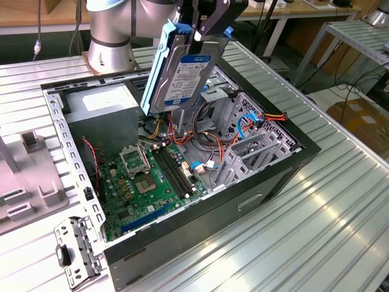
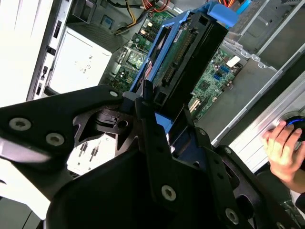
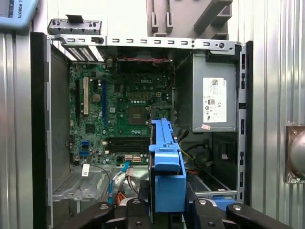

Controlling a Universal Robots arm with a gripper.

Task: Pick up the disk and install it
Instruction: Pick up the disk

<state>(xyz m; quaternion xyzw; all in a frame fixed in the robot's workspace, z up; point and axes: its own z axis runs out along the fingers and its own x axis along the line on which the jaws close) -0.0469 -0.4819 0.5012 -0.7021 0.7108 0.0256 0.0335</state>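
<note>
The disk (image 1: 182,70) hangs tilted, nearly on edge, above the open computer case (image 1: 267,176). Its white label with the blue band faces the exterior view, and light-blue rails run along its sides. My gripper (image 1: 202,31) is shut on its upper end. In the second wrist view the black fingers (image 2: 151,125) clamp the disk (image 2: 188,52) by its flat faces, with the connector edge pointing up toward the gripper. The first wrist view looks along the disk's blue rail (image 3: 167,164) from the gripper (image 3: 167,207) down onto the motherboard (image 3: 128,114).
Inside the case lie the green motherboard (image 1: 152,179), a grey power-supply box (image 1: 100,103), loose orange and blue cables (image 1: 243,125) and a metal drive cage (image 1: 255,152). A metal bracket (image 1: 76,252) lies beside the case. A person's hand (image 2: 281,150) rests outside the case.
</note>
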